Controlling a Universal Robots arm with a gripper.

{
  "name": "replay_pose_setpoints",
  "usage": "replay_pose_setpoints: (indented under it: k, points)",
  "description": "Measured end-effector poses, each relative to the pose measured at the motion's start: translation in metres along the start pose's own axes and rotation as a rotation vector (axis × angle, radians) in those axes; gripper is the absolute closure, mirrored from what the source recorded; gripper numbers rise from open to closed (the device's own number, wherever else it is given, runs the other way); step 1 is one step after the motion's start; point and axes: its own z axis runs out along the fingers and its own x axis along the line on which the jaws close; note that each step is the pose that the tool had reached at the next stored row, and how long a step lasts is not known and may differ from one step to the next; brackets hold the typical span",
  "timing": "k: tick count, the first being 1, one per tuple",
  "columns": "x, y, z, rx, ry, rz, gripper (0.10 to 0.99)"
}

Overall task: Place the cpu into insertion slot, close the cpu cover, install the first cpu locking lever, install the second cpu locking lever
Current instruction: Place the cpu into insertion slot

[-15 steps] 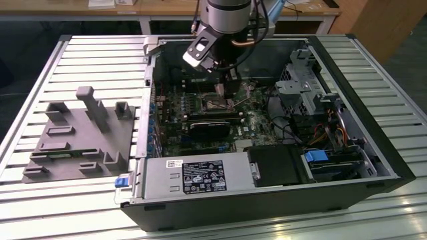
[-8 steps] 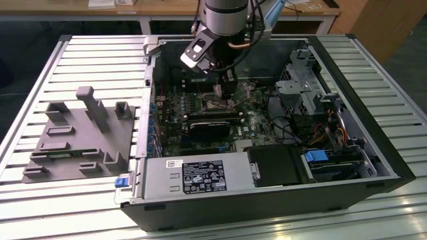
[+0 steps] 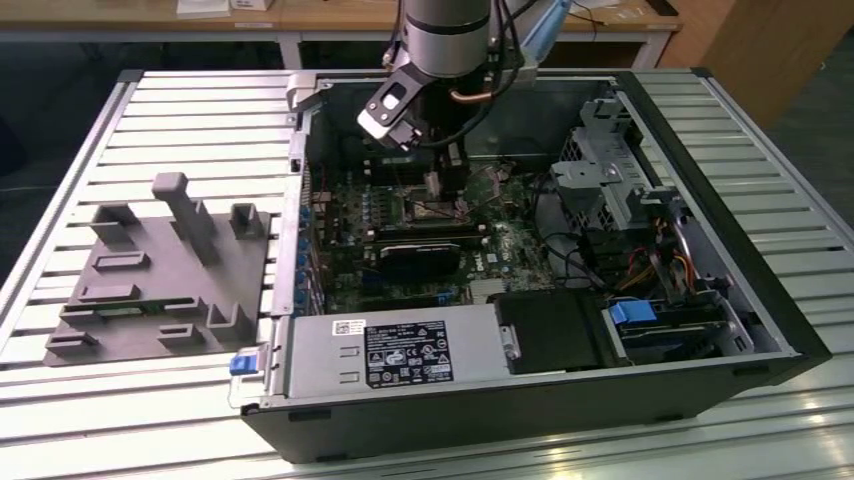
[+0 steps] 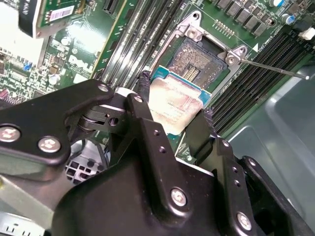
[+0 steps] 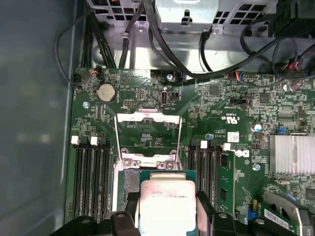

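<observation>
Claw [image 4: 175, 104]: jaws clamped on the cpu [image 4: 170, 98], one black finger [image 4: 144, 91] on each of two opposite edges. You had the chip gripped flat, silver top toward the wrist cameras.

Cpu position: held over the near part of the insertion slot [image 4: 197, 64], offset from it. The far part of the slot's dark pin field lay uncovered in the second wrist view. Not seated, by my reading. Whether any edge touched the socket rim, I could not tell.

Cpu cover [image 5: 147, 117]: swung fully open and lying back on the green circuit board [image 5: 147, 88], beyond the slot from the claw.

Lever [image 4: 275, 69]: one thin metal rod stood free, angled away from the socket corner, not latched. The second lever I could not make out clearly.

Surroundings: black memory slots [image 5: 91, 172] ran along both sides of the socket. The board sat in an open computer case [image 3: 747, 300] on the slatted table [image 3: 200, 100], with a grey fixture block [image 3: 147, 280] toward the exterior view's left.

Progress, as judged: you were in the first step. Seating the chip, closing the cover and fastening both levers were not yet done.
</observation>
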Motion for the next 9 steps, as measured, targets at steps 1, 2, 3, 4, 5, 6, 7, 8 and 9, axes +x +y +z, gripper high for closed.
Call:
replay_pose_setpoints:
  k: [1, 2, 3, 4, 5, 6, 7, 8, 9]
  points:
    - [0.0002, -0.0005, 0.0010, 0.000, 0.0000, 0.000, 0.549]
    - [0.0004, -0.0011, 0.0021, 0.000, 0.0005, 0.000, 0.549]
    - [0.0004, -0.0017, 0.0031, 0.000, 0.0014, 0.000, 0.549]
    - [0.0004, -0.0023, 0.0041, 0.000, 0.0025, 0.000, 0.549]
    - [0.0004, -0.0029, 0.0052, 0.000, 0.0039, 0.000, 0.549]
    - [0.0005, -0.0033, 0.0064, 0.000, 0.0052, -0.001, 0.549]
    - [0.0005, -0.0036, 0.0075, 0.000, 0.0062, -0.003, 0.549]
    - [0.0005, -0.0038, 0.0087, 0.000, 0.0070, -0.006, 0.549]
    - [0.0006, -0.0040, 0.0097, 0.000, 0.0074, -0.008, 0.549]
